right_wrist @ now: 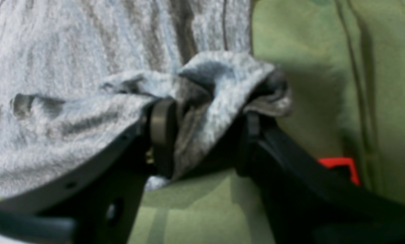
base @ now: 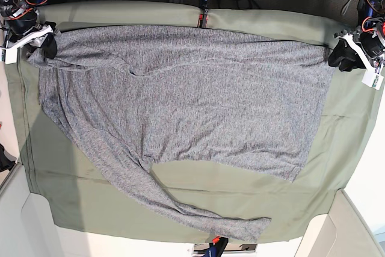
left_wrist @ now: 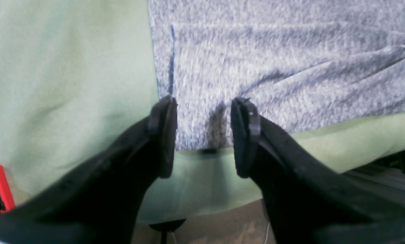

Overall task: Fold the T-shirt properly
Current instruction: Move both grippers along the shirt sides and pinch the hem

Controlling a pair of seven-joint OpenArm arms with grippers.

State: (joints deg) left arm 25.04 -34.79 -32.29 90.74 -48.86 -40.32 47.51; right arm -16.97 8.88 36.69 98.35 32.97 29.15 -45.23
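Fabric: heather-grey thin knit, no print; this is the T-shirt [base: 186,97], and it lies on the olive-green table cloth [base: 355,136].
Position of shirt: spread across the cloth, its far edge pulled almost straight between the two arms; one long sleeve [base: 180,206] trails diagonally toward the near side.
Long axis: it runs from side to side in the base view, from one gripper to the other.
Left gripper [left_wrist: 204,135]: at the shirt corner on the right of the base view. Its jaws stand apart. The corner lies flat on the cloth between the fingertips [left_wrist: 163,135] and is not pinched.
Right gripper [right_wrist: 202,142]: at the opposite corner. Its jaws are also apart, but a bunch of grey fabric is draped over and between them, so it does not look fully free.
Nearer arm: each arm is at its own corner, and neither is nearer to the middle.
Look of shirt: mostly flat, with a few shallow wrinkles near the left gripper and a crumpled lump at the right one.
Judgement: the stretching step seems finished. The next fold probably needs the loose sleeve brought in first.
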